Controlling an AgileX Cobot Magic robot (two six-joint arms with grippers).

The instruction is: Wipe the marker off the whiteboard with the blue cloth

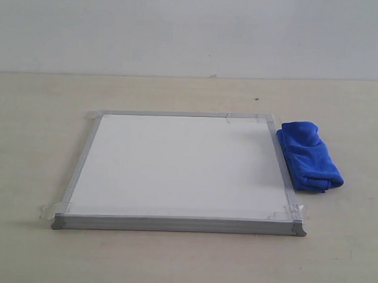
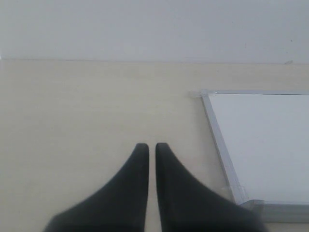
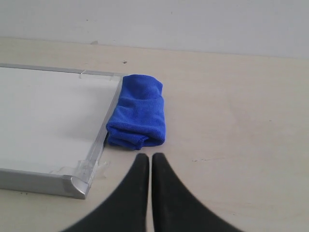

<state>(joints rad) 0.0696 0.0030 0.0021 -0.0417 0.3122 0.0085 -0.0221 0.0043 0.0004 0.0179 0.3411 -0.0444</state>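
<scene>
The whiteboard lies flat on the table, grey-framed with tape at its corners; its white face shows no red marker line in any view. The blue cloth lies folded on the table against the board's right frame edge, and it also shows in the right wrist view as the blue cloth. My right gripper is shut, empty, over bare table a little short of the cloth. My left gripper is shut, empty, over the table left of the whiteboard. Neither gripper appears in the exterior view.
The pale wooden table runs back to a white wall. A small dark speck sits on the table behind the board.
</scene>
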